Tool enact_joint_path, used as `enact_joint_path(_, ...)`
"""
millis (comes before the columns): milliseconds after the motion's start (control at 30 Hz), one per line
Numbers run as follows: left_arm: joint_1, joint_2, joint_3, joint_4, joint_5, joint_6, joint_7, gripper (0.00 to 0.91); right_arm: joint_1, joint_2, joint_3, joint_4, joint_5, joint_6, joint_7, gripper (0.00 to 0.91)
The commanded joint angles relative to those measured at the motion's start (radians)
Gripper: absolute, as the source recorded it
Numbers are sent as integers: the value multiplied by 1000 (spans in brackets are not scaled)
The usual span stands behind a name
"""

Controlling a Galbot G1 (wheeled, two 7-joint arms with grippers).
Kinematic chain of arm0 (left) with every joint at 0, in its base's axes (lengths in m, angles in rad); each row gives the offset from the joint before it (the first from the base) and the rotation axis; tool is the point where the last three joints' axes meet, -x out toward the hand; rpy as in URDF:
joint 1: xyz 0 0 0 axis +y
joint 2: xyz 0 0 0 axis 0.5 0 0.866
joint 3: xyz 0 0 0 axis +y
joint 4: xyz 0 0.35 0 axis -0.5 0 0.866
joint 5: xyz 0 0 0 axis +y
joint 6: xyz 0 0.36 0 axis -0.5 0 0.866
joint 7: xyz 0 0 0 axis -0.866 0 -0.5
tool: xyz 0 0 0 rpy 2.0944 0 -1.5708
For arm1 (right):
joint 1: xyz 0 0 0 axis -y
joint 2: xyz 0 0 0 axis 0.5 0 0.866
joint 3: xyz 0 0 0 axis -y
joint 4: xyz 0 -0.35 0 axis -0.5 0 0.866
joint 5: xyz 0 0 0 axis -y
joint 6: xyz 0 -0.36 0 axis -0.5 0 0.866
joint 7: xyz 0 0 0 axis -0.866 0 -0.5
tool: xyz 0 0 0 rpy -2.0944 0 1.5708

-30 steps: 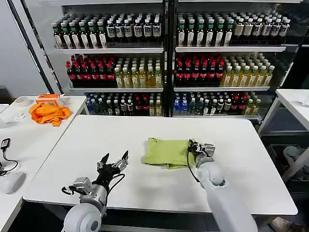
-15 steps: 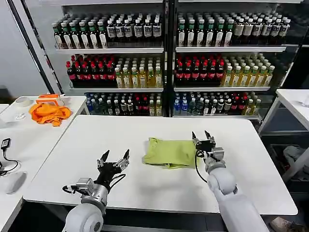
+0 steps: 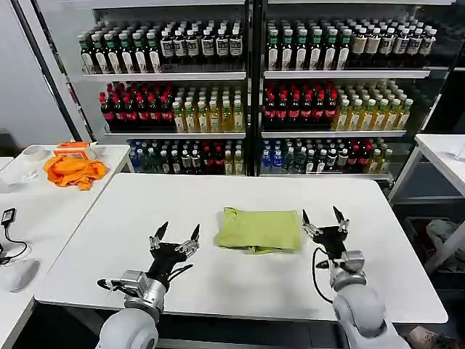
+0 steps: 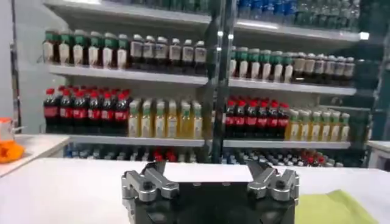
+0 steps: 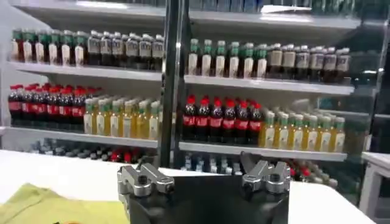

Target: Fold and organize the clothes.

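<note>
- Head view: the lime-green T-shirt [image 3: 259, 230] lies folded near the middle of the white bench [image 3: 218, 283]. The left gripper [image 3: 175, 238] is well to its left with fingers spread, holding nothing; the right gripper [image 3: 324, 221] is just beside its right edge, fingers apart and empty.
- Left wrist view: the left gripper [image 4: 210, 182] is open, with what seems to be the shirt's corner [image 4: 332, 209] beside it.
- Right wrist view: the right gripper [image 5: 204, 178] is open, with the shirt [image 5: 55, 206] to one side.

You were in a shop-like test space.
Glass-fronted coolers [image 3: 247, 87] packed with bottled drinks [image 3: 182, 109] stood behind white tables [image 3: 131, 218].
</note>
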Motion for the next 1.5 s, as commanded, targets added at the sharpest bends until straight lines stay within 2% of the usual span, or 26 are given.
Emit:
enact_joint_path(33,6,8,5,-3,49,-14,15,907,-303,3,114,236,-15,43,-11,907)
enact_joint_path(333,30,27,-2,-32,49,-6,15,907,-382,38,132,254,-16,60,-28,907)
enact_joint_path(567,42,39,-8,-43,52,-5,20,907,-364,50,130,249,-25,39,-60,907)
enact_joint_path(800,44,41,-10,-37,52,-8,22,907,-355,57,122,250,-62,55,-74,907)
enact_joint_path(900,44,38,-7,-40,53,-8,22,907,-366,60,118,257,-105,59,-73,907)
enact_joint_path(1500,58,33,-6,-47,60,-13,34,907,-366,62,123,274,-91,48,-61,907)
